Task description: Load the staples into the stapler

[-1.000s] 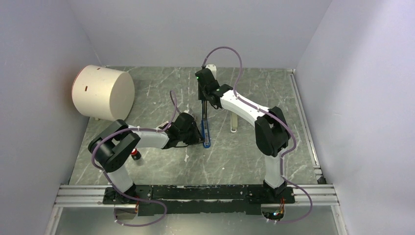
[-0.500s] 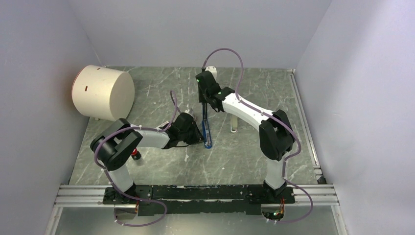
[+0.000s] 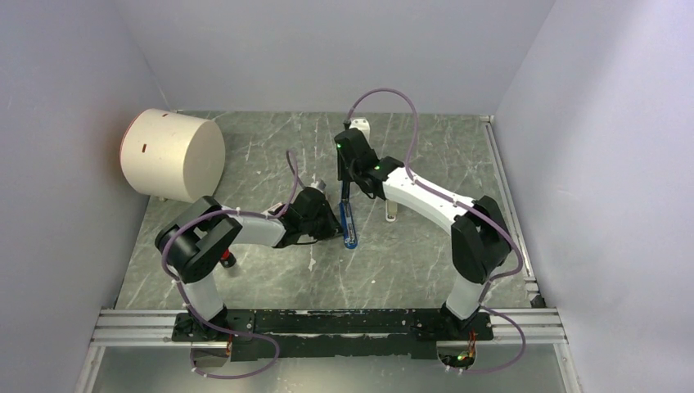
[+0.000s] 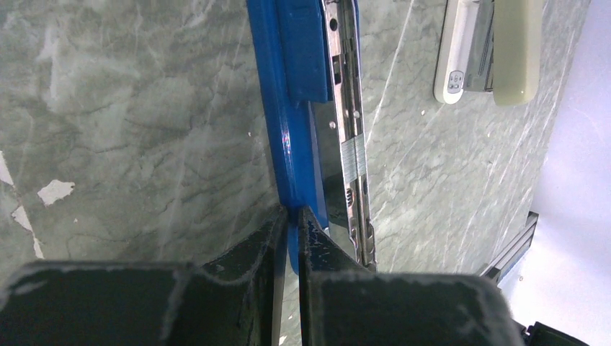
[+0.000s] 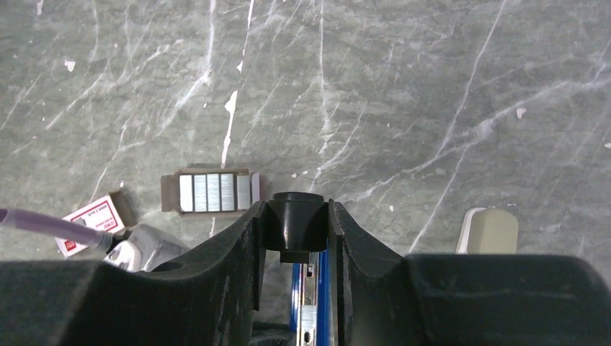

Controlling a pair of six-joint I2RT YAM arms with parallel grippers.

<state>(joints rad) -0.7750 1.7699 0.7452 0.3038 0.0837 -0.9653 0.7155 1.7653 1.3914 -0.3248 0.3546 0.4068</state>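
Observation:
The blue stapler (image 3: 349, 227) lies open on the table in the middle. In the left wrist view its blue base (image 4: 288, 144) runs away from me, and beside it the metal channel (image 4: 351, 108) holds a short strip of staples (image 4: 354, 161). My left gripper (image 4: 290, 216) is shut on the near edge of the blue base. My right gripper (image 5: 295, 223) is shut on the stapler's black end (image 5: 295, 216), holding that half raised above the channel. In the top view the left gripper (image 3: 334, 225) is left of the stapler and the right gripper (image 3: 347, 182) at its far end.
An open box of staple strips (image 5: 212, 192) and a red and white box (image 5: 90, 216) lie beyond the stapler. A pale off-white stapler (image 3: 392, 209) lies just right of the blue one. A big white cylinder (image 3: 173, 154) stands at the far left.
My right gripper has moved nearer and slightly right with the black end in it. The blue stapler and my left gripper have shifted slightly right.

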